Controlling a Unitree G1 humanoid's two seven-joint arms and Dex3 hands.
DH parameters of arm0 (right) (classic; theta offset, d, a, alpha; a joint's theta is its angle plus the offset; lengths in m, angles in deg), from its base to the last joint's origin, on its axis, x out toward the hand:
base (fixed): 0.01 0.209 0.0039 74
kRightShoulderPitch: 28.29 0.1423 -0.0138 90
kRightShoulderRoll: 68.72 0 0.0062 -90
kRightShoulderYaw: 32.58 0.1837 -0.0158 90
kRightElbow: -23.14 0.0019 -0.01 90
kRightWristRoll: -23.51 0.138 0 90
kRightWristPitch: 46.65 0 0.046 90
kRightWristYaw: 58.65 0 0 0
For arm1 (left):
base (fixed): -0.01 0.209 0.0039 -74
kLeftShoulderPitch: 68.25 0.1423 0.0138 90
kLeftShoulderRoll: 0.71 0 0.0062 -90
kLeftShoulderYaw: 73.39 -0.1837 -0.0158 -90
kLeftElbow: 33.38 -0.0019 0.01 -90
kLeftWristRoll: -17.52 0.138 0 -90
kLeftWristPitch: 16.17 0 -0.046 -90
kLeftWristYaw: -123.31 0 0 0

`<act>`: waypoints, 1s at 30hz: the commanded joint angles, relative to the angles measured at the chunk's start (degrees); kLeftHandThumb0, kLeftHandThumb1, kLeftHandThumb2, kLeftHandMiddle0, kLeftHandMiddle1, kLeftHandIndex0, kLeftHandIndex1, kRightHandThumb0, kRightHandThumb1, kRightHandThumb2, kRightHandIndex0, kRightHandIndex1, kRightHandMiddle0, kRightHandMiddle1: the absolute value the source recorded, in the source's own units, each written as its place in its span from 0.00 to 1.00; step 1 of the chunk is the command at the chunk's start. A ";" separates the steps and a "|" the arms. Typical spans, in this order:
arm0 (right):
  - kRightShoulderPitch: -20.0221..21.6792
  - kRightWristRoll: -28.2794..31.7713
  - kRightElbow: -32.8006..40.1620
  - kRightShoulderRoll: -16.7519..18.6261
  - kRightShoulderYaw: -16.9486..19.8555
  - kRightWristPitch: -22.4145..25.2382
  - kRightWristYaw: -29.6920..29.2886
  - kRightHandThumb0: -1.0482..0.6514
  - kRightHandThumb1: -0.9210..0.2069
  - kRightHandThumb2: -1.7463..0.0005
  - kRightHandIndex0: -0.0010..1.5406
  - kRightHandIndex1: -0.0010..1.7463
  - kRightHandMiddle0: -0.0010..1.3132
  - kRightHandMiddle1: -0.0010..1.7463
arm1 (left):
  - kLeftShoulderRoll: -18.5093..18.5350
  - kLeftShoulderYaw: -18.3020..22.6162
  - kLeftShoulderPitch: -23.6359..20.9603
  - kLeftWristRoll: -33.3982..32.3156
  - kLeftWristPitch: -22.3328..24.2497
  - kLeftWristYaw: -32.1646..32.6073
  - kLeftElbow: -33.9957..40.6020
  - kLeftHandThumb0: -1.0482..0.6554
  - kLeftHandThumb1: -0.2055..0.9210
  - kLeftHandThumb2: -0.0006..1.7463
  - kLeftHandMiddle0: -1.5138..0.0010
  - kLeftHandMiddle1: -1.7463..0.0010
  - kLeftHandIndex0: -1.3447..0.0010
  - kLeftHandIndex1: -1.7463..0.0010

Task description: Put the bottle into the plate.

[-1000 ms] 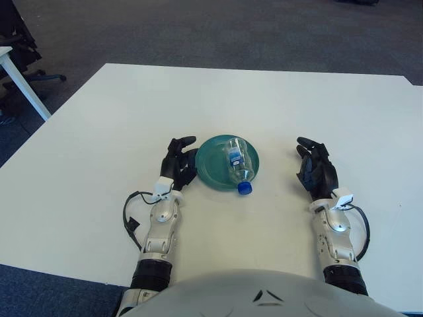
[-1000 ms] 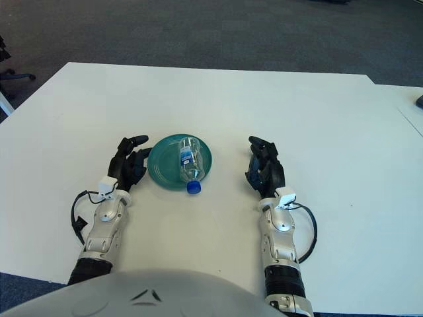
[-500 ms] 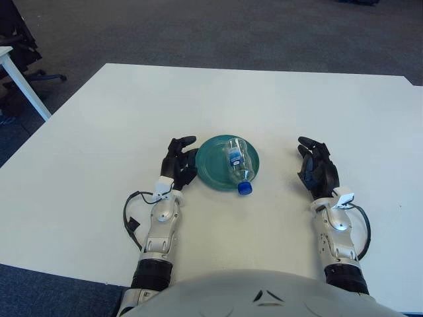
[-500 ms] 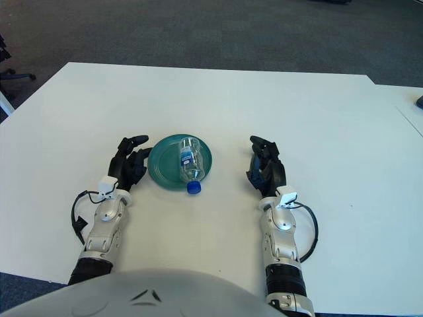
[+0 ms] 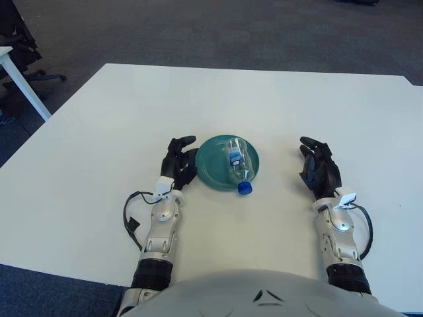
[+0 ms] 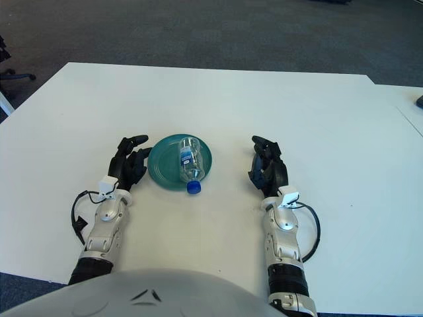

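Observation:
A clear plastic bottle with a blue label lies on its side across the teal plate. Its blue cap juts over the plate's near rim. My left hand shows just left of the plate, fingers relaxed and holding nothing. My right hand shows well to the right of the plate, fingers loosely spread and empty. Neither hand touches the bottle.
The white table stretches far beyond the plate. Its left edge runs diagonally past dark carpet, where a white table leg and a chair base stand. A second table edge shows at the right.
My right hand has drifted slightly right. The left hand, bottle and plate have not moved.

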 commanded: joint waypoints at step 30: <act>-0.99 0.36 -1.52 -0.20 0.58 1.59 0.65 0.21 0.00 0.58 0.19 0.32 0.00 0.51 | -0.90 0.49 0.69 -2.26 -1.24 -0.51 -4.20 0.27 0.98 0.35 0.61 0.53 0.71 0.35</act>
